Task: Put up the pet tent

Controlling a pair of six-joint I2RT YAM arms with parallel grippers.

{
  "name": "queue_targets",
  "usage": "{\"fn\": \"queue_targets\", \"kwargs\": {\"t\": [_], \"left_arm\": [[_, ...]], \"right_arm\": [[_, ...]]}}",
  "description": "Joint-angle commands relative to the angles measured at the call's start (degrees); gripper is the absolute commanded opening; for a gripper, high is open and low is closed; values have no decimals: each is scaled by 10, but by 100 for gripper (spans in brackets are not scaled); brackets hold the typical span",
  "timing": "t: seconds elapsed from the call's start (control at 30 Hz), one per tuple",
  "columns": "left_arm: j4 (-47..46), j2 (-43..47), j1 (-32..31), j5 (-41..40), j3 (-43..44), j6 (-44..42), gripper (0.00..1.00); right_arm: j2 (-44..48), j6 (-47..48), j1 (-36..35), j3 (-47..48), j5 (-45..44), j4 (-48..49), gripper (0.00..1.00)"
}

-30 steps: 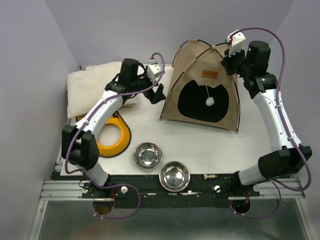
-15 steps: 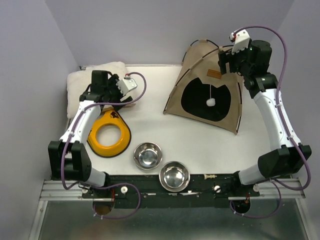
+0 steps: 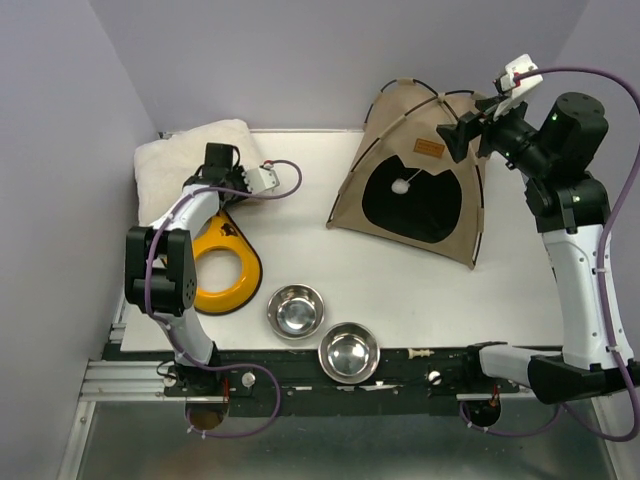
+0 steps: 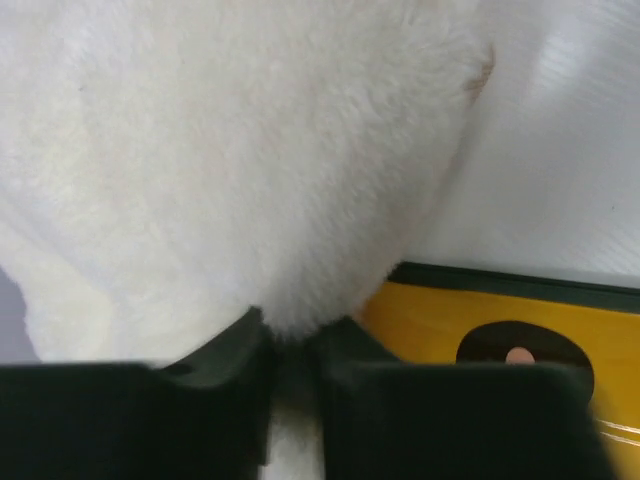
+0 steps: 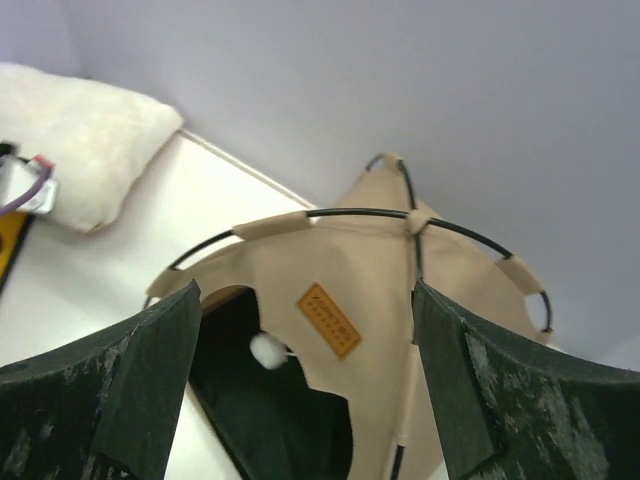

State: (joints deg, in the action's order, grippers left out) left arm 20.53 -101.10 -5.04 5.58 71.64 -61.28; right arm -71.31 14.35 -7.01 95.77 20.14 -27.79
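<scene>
Left arm's tucked in tighter than a moment ago, and the left gripper [image 4: 290,350] is pinched on the cream cushion's [image 3: 175,165] fluffy edge. Only its wrist cam shows that; the top view hides the fingers. The pet tent [image 3: 400,135] stands far right on the table [image 3: 400,290], while the right gripper [image 3: 462,130] has backed off it, spread wide, holding nothing.

Bare white counter [image 3: 300,222] lies open between the cream fluffy cushion [image 3: 180,160] and the tan fabric tent [image 3: 397,128]; round steel bowls [image 3: 296,310] crowd the near edge.
</scene>
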Motion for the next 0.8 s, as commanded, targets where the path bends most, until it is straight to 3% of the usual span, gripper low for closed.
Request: {"fn": "queue_targets", "kwargs": {"t": [0.0, 0.13, 0.27, 0.37, 0.43, 0.53, 0.77], "left_arm": [[-14, 40, 6, -10, 74, 20, 0], [15, 83, 15, 14, 181, 90, 0], [138, 106, 27, 116, 365, 204, 0], [195, 138, 28, 201, 439, 274, 0], [179, 179, 28, 236, 439, 347, 0], [134, 242, 27, 303, 409, 448, 0], [-81, 361, 28, 439, 333, 729, 0]], "right_arm": [[11, -25, 2, -2, 132, -30, 93], [23, -37, 2, -33, 205, -15, 93], [40, -44, 1, -64, 270, 10, 93], [53, -45, 2, -101, 295, 33, 93], [65, -37, 1, -140, 300, 69, 100], [100, -7, 1, -230, 310, 143, 100], [151, -28, -12, -392, 378, 357, 100]]}}
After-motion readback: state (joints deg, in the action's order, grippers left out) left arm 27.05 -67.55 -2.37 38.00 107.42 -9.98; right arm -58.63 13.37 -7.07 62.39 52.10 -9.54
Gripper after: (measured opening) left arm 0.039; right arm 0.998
